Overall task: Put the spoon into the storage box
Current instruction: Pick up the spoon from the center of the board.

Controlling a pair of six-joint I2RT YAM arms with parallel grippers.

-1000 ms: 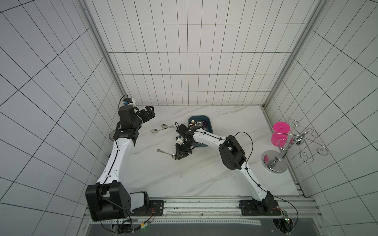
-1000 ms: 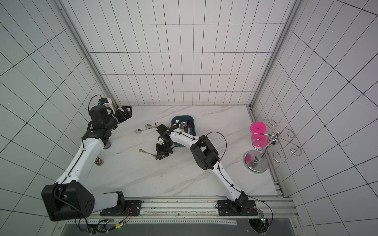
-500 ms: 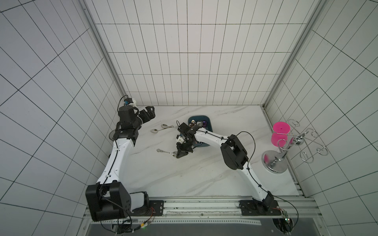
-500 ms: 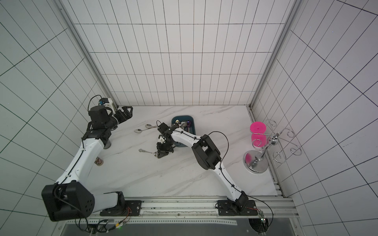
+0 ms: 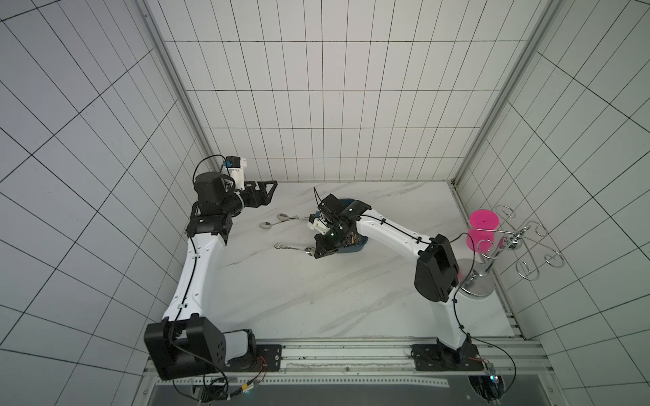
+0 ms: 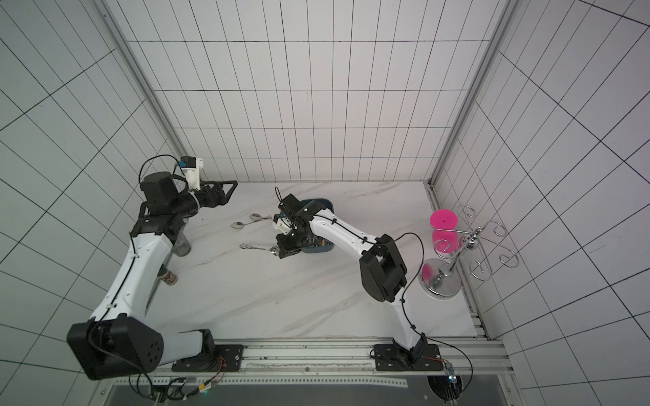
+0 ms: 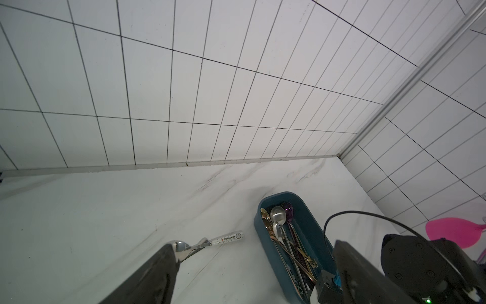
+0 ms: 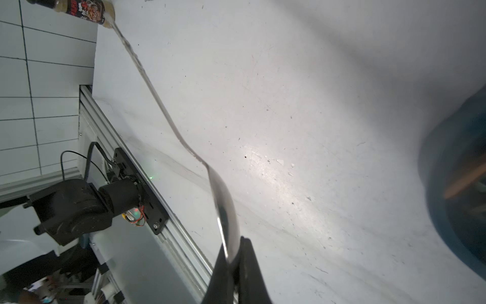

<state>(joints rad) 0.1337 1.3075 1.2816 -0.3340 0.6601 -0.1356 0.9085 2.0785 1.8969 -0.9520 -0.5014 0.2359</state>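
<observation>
Where the right claw (image 5: 314, 253) is closed, a slim silver spoon (image 5: 292, 248) is pinched by its shiny bowl, and its thin handle with an ornate end is stretched out over the marble desk (image 5: 281, 298), outside the box. Just beside it, the dark teal storage box (image 5: 356, 250) is seen, filled with several spoons. Farther back, two more spoons (image 5: 266, 225) are seen lying on the desk, and the left claw (image 5: 267, 191) is held wide open, gripping nothing.
</observation>
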